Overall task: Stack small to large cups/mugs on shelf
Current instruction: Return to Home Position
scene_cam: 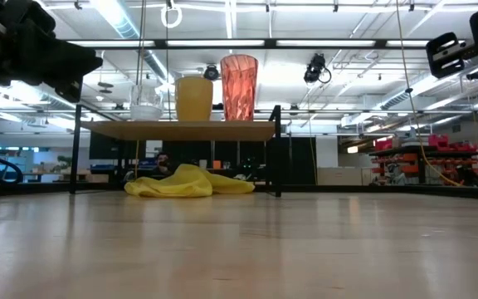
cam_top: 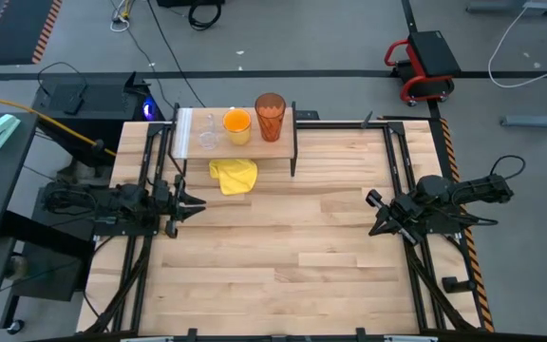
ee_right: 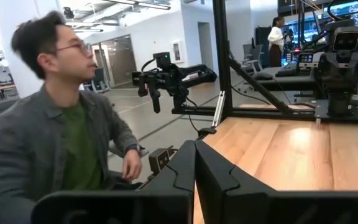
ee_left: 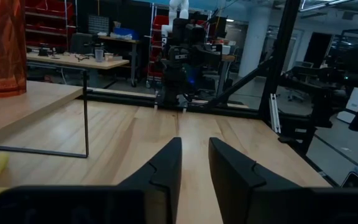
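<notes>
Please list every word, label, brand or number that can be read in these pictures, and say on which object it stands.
No text can be read.
The glass, orange mug, tumbler, shelf and yellow cloth show no print.
Anything in the room behind is too small to read.

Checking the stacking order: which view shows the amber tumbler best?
The low view: the tumbler stands whole and upright on the shelf. High view: only its top from above. Left wrist view: a cropped side. Right wrist view: nothing.
</notes>
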Robot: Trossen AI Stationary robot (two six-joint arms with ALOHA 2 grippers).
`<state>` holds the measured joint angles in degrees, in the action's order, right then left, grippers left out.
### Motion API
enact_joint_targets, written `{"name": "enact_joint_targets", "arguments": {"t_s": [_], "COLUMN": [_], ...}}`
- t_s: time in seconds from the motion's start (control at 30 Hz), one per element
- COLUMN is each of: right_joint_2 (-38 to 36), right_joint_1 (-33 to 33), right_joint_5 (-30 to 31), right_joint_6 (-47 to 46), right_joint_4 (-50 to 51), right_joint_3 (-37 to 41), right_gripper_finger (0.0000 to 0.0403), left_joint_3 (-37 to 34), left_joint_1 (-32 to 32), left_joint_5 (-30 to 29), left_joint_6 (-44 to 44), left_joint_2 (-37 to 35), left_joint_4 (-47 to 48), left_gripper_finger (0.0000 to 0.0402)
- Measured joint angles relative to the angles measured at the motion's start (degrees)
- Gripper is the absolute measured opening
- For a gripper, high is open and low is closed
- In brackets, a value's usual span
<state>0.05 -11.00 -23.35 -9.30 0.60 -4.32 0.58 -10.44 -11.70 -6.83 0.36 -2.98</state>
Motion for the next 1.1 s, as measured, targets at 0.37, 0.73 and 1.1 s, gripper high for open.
{"name": "enact_joint_targets", "arguments": {"t_s": [0.37, 0.73, 1.1], "right_joint_2": [0.0, 0.0, 0.0], "right_joint_1": [0.0, 0.0, 0.0], "right_joint_5": [0.0, 0.0, 0.0], "right_joint_6": [0.0, 0.0, 0.0], "right_joint_4": [0.0, 0.0, 0.0], "right_joint_3": [0.0, 0.0, 0.0], "right_gripper_finger": [0.0013, 0.0013, 0.0013], "left_joint_3": [0.0, 0.0, 0.0], "left_joint_1": [0.0, 0.0, 0.0], "left_joint_5": [0.0, 0.0, 0.0], "left_joint_6": [0.0, 0.0, 0.0], "left_joint_2": [0.0, 0.0, 0.0], "left_joint_4": [0.0, 0.0, 0.0], "left_gripper_finger": [0.0083, 0.0090, 0.0087]}}
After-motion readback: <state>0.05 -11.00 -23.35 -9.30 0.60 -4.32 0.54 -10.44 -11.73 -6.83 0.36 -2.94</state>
